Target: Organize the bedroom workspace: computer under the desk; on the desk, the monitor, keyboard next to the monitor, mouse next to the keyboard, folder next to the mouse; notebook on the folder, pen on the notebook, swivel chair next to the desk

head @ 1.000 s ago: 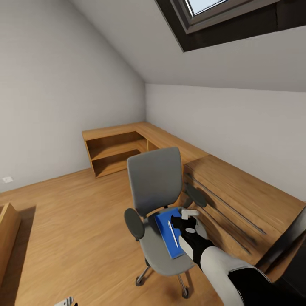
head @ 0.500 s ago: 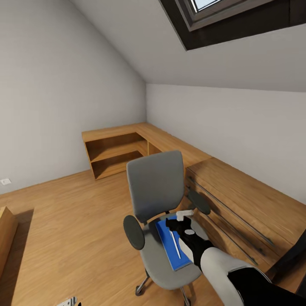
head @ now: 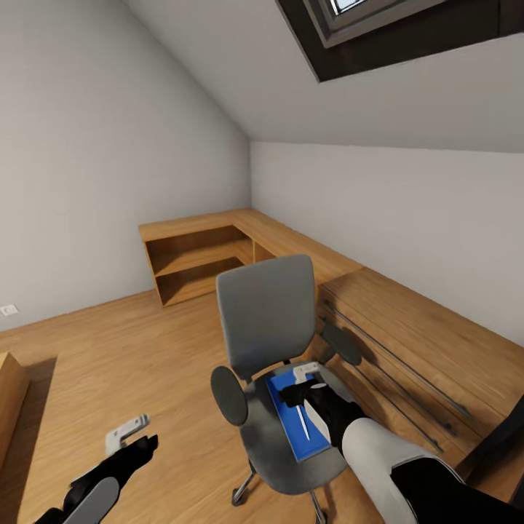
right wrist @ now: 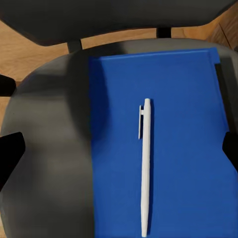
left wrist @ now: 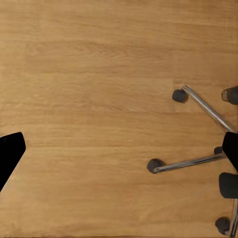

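i'm parked in front of the swivel chair [head: 280, 378], which stands just beside the light wood drawer chest [head: 407, 349] and the low wooden shelving [head: 211, 255] in the corner. from here i judge the chair has yet to be brought to the black desk.

on the chair's seat lies the blue folder [right wrist: 163, 144], flat and reaching to the seat's edge on the chest side, so i judge that move is not done. the white pen [right wrist: 145, 166] lies on top of the folder, roughly along its length, clip end toward the chair back; it will have to come off before i lift the folder.

my right gripper [head: 309, 386] hovers over the folder and pen, and in its wrist camera the two dark fingertips [right wrist: 10, 151] sit wide apart with nothing between them. my left gripper [head: 135, 434] hangs over bare floor beside the chair's chrome base [left wrist: 198, 148], jaws likewise spread and empty.

most of the job looks to be ahead of me.
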### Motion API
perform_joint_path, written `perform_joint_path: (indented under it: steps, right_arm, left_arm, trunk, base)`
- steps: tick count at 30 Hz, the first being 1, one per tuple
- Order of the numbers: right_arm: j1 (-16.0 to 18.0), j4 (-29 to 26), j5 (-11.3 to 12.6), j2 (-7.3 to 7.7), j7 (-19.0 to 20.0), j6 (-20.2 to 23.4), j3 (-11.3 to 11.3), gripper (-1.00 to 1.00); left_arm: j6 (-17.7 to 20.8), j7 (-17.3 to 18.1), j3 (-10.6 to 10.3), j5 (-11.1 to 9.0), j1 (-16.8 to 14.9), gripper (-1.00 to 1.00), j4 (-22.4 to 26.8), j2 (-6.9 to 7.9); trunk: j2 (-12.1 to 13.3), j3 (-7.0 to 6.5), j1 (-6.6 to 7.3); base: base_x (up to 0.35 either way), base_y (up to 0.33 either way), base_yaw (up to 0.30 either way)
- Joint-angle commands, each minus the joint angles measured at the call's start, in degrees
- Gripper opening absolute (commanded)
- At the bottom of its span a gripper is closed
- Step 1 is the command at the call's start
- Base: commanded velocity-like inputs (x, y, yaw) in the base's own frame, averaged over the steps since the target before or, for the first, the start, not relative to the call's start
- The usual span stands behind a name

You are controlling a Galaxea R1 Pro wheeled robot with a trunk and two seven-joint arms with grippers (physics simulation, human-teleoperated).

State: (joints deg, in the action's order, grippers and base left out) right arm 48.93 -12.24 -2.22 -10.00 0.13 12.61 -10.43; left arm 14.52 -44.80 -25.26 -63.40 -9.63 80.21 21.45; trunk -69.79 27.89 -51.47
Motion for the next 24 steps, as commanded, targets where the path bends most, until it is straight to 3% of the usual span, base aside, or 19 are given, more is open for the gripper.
perform_joint_path:
  steps: [1, 2, 3, 4, 6, 13, 19, 21, 24]
  right_arm:
    - [0.0, -0.2, -0.2, 0.00, 0.0, 0.4, -0.1, 1.00]
    - [0.0, -0.3, -0.2, 0.00, 0.0, 0.5, -0.1, 1.00]
    - [0.0, -0.3, -0.2, 0.00, 0.0, 0.5, -0.1, 1.00]
    - [0.0, -0.4, -0.2, 0.00, 0.0, 0.6, -0.1, 1.00]
    - [0.0, -0.4, -0.2, 0.00, -0.1, 0.6, 0.0, 1.00]
    - [0.0, -0.4, -0.1, 0.00, -0.1, 0.4, 0.1, 1.00]
    - [0.0, -0.4, -0.1, 0.00, -0.1, 0.3, 0.1, 1.00]
    - [0.0, -0.4, -0.1, 0.14, -0.1, 0.3, 0.2, 1.00]
    - [0.0, -0.3, 0.0, 0.54, -1.0, 0.3, 0.4, 1.00]
  left_arm:
    - [0.3, -1.7, -0.8, -0.5, 0.0, 1.00, 0.9, 0.08]
    - [0.3, -3.7, -2.7, -0.8, 0.0, 1.00, 1.6, 0.13]
    - [-0.4, -5.5, -5.9, -1.0, 0.0, 1.00, 1.1, 0.24]
    - [-7.0, -6.4, -10.2, -1.1, 0.1, 1.00, -2.5, 0.38]
    - [-11.9, -6.6, -12.7, -1.1, 0.1, 1.00, -4.3, 0.43]
    - [-13.3, -6.7, -14.6, -1.0, 0.1, 1.00, -4.7, 0.51]
    - [-13.5, -6.6, -14.9, -0.9, 0.1, 1.00, -4.6, 0.64]
    - [-13.6, -6.6, -15.0, -0.9, 0.1, 1.00, -4.4, 1.14]
    - [-13.8, -6.5, -16.5, -1.1, 0.1, 1.00, -2.2, 3.34]
  trunk:
    - [-0.5, 0.25, -0.23]
    - [-0.9, 0.43, -0.45]
    - [-1.3, 0.61, -0.67]
    - [-1.7, 0.78, -0.89]
    - [-2.5, 1.14, -1.33]
    - [-5.3, 2.40, -2.86]
    - [-7.7, 3.48, -4.18]
    - [-8.5, 3.84, -4.62]
    - [-9.7, 4.38, -5.28]
  base:
    - [0.000, 0.000, 0.000]
    - [0.000, 0.000, 0.000]
    - [0.000, 0.000, 0.000]
    - [0.000, 0.000, 0.000]
    - [0.000, 0.000, 0.000]
    - [0.000, 0.000, 0.000]
    - [0.000, 0.000, 0.000]
    - [0.000, 0.000, 0.000]
    - [0.000, 0.000, 0.000]
